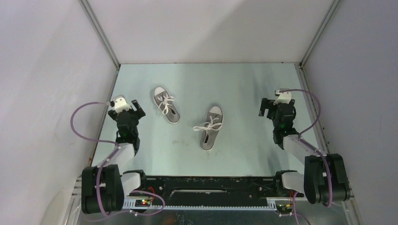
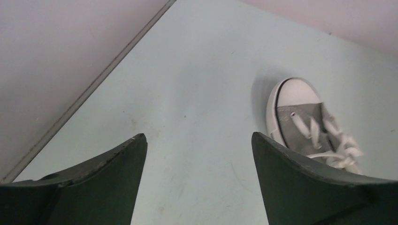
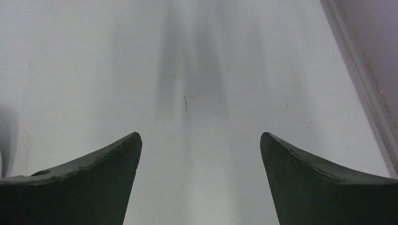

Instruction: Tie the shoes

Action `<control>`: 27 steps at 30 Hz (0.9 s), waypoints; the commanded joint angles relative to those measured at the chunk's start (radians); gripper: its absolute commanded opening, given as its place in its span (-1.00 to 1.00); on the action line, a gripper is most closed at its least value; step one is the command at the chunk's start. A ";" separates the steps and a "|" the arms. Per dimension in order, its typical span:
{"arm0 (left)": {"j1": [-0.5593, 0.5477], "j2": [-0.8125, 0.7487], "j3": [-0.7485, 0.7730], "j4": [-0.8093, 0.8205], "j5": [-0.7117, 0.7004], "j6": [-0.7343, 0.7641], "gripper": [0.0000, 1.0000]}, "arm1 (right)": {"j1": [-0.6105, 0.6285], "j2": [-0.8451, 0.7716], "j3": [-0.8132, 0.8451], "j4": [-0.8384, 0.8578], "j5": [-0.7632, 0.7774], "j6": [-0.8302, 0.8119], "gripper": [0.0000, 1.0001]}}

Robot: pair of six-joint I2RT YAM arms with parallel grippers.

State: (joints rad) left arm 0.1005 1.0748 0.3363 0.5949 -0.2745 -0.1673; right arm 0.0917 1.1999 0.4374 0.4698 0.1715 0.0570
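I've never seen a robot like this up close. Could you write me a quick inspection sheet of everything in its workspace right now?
Surface: pale green table, with faint dark smudges.
Job's things: two grey shoes, the far shoe and the near shoe, lying apart with toes pointing away. White laces are splayed across their tops; cannot tell if they are knotted.
Clutter: nothing seen.
Grippers: left tool and right tool are both open and hold nothing, one out to each side of the shoes.
Cables: purple cables loop from each arm, away from the shoes.
Surroundings: plain white walls on three sides.
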 commanded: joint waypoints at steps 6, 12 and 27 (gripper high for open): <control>0.012 0.115 -0.048 0.215 0.063 0.069 0.83 | -0.152 0.138 -0.094 0.329 -0.211 0.030 0.99; 0.000 0.144 -0.167 0.465 0.128 0.113 0.79 | -0.155 0.139 -0.097 0.327 -0.256 0.006 0.99; -0.021 0.177 -0.151 0.468 0.116 0.133 0.99 | -0.110 0.158 -0.189 0.509 -0.154 -0.010 0.99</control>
State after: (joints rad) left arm 0.0872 1.2503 0.1658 1.0241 -0.1463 -0.0666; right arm -0.0154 1.3594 0.2466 0.9012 0.0010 0.0631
